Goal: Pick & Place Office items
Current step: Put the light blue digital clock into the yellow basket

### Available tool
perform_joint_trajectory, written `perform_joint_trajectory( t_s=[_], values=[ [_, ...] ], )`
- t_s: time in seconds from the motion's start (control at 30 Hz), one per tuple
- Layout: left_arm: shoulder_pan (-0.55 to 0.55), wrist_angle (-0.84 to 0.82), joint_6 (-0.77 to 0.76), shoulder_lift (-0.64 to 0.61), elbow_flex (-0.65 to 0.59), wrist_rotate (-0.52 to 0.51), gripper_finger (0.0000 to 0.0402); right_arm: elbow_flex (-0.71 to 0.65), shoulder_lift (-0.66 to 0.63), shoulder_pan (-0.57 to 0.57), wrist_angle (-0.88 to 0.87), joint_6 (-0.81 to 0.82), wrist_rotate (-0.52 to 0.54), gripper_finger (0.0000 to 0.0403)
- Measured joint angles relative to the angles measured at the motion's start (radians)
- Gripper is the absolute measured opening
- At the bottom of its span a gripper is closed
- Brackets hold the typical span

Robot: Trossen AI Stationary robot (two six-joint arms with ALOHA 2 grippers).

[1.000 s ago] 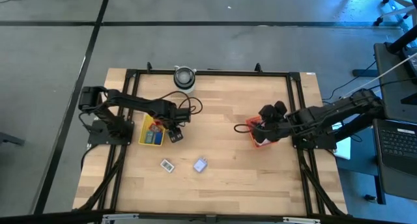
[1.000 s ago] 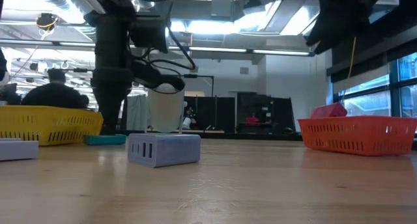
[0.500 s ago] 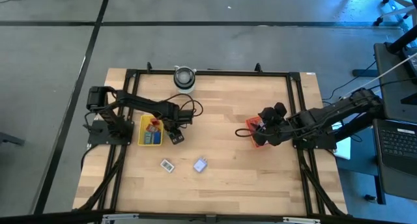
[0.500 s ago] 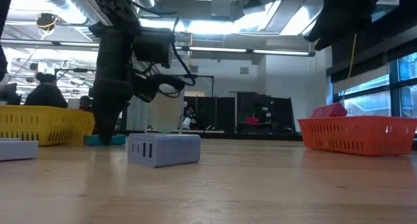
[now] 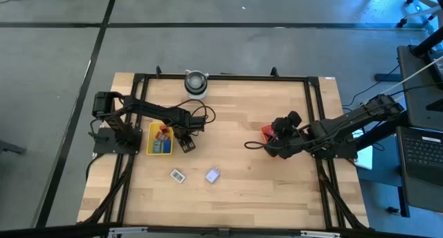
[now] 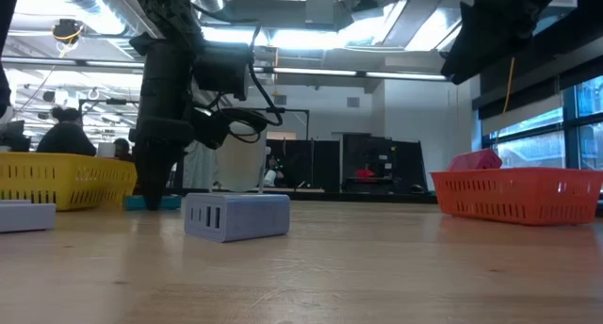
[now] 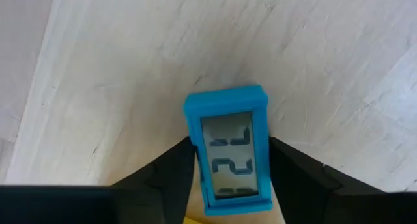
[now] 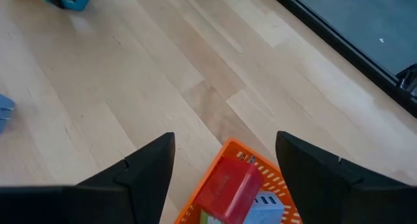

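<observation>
A blue block with a grey clock face [image 7: 229,152] lies flat on the wooden table, just right of the yellow tray [image 5: 154,147]. My left gripper [image 7: 231,146] points straight down over it and is closing on it; in the low view the block is the teal piece [image 6: 160,202] under the gripper [image 6: 151,185]. My right gripper [image 8: 225,138] hangs open above the far-left corner of the orange-red tray [image 8: 228,149], touching nothing. That tray holds a red block [image 8: 228,182]. A lavender block [image 5: 213,174] and a white one [image 5: 178,175] lie loose on the table. My left gripper has one finger [image 7: 179,165] on each long side [image 7: 190,160] of the blue block, closing on it across its width. The fingers come from above, pointing down. The block lies flat on the table, face up.
A round grey-white cylinder [image 5: 196,81] stands at the far edge. The yellow tray holds several small pieces [image 5: 163,135]. Black frame rails [image 5: 315,120] border the table. Bare wood lies between the two trays. People sit in the room behind [image 6: 66,136].
My left gripper has come down beside the yellow tray until it stands at the table over the blue block. The block has stayed where it was.
</observation>
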Motion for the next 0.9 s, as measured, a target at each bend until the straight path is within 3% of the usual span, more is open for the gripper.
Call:
perform_joint_trajectory(
  t_s=[0.17,0.5,0.9],
  values=[
    [0.0,-0.005,0.001,-0.001,0.0,0.001,0.015,0.0,0.007,0.0,0.007,0.0,-0.001,0.0268],
    [-0.001,-0.001,0.011,-0.024,0.002,0.017,0.0145,0.0,0.007,0.0,0.015,0.0,0.0,0.0268],
    [0.014,-0.021,0.09,-0.036,0.163,-0.01,0.0142,0.0,0.007,0.0,0.029,-0.027,-0.019,0.0268]
  ],
)
